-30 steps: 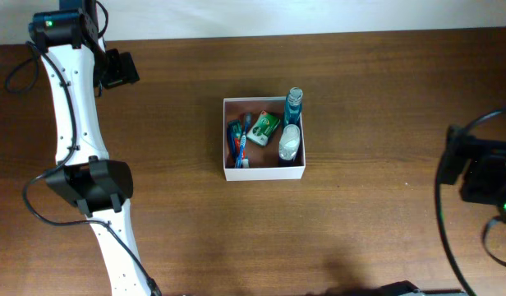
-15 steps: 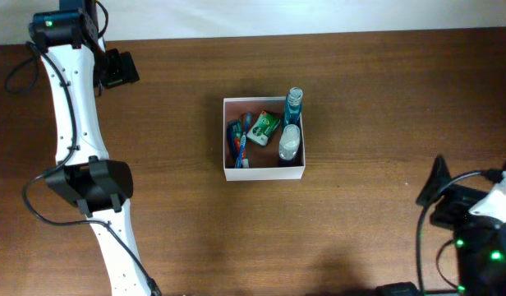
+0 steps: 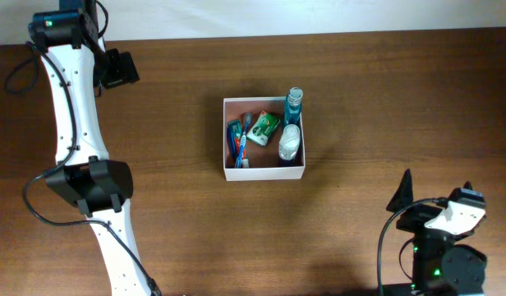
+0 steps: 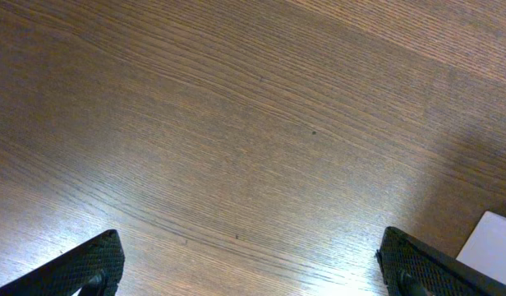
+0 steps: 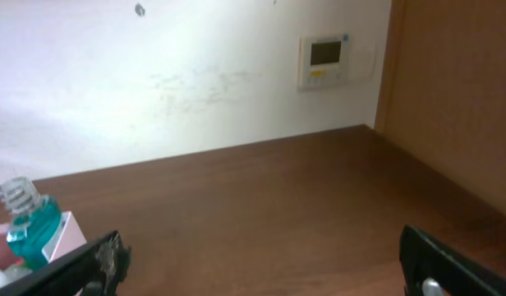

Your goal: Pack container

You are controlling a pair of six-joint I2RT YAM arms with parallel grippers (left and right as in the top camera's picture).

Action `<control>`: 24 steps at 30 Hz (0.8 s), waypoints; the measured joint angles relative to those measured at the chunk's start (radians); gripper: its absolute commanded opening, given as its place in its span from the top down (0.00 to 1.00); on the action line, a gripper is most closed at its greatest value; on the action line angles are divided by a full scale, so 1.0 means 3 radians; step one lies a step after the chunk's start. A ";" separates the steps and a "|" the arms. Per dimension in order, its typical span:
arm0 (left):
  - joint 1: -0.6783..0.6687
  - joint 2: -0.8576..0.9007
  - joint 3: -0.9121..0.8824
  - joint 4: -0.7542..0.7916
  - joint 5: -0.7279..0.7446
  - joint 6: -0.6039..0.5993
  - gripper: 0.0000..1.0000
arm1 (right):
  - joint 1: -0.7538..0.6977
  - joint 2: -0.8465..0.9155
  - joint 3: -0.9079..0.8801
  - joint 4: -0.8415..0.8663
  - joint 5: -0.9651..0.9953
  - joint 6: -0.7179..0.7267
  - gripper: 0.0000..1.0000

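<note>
Here, the container (image 3: 264,172) is sitting on the table (image 3: 384,99), toiletries (image 3: 265,125) inside; left fingers (image 4: 85,265) and right fingers (image 5: 450,267) are hanging spread, empty, well apart from it, probably because packing is finished.

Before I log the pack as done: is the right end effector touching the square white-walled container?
Apart. The overhead view shows bare wooden table between the right end effector and the square white-walled container.

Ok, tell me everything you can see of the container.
The container is a shallow, square, open-topped box with white walls and a pinkish-brown inside, looking like cardboard. It sits flat on the wooden table. Inside lie a toothbrush, a green packet, a blue bottle and a clear bottle. Nothing else touches it.
</note>
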 measured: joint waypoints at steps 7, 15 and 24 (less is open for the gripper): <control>0.0000 0.0000 0.0001 0.0000 0.0000 0.0000 0.01 | -0.0130 -0.0355 -0.0397 0.0168 -0.0174 -0.0031 0.02; 0.0000 0.0000 0.0001 0.0000 0.0000 0.0000 0.01 | -0.0261 -0.0357 -0.0472 0.0192 -0.0506 -0.0229 0.02; 0.0000 0.0000 0.0001 0.0000 0.0000 -0.0001 0.01 | -0.0262 -0.0357 -0.0576 0.0295 -0.0554 -0.0301 0.02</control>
